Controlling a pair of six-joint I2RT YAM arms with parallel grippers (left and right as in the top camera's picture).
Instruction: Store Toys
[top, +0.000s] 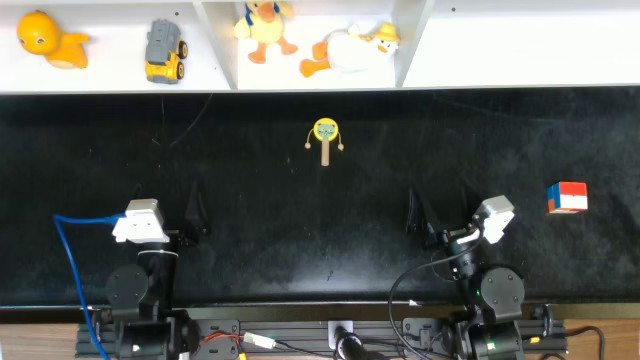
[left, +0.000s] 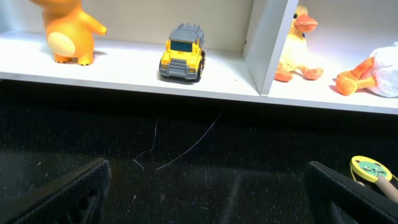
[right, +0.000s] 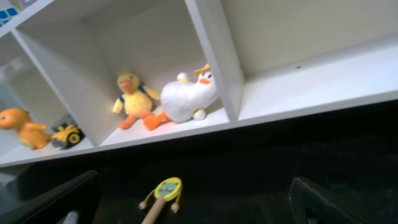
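Wooden-handled, the yellow rattle (top: 325, 138) is lying on the black surface (top: 250, 200) toward twelve o'clock, just short of the shelf (top: 520, 50); the cube (top: 567, 198) is sitting well apart at three o'clock. Both are likely handling light and stiff; the rattle's thin stick is offering the best hold, the cube its flat sides. Left end effector (left: 206, 171) and right end effector (right: 194, 183) are resting spread, holding nothing. The shelf lip is bounding approaches at twelve o'clock.

Shelf (top: 500, 60) white; table mat (top: 250, 200) black. Truck (top: 165, 52) yellow, grey top. Dinosaur figure (top: 50, 40) orange-yellow. Plush duck (top: 265, 25) yellow; plush goose (top: 350, 50) white (both orange-footed). Rattle (top: 325, 130) yellow-rimmed, green face. Cube (top: 566, 198) in red, white and blue patches.
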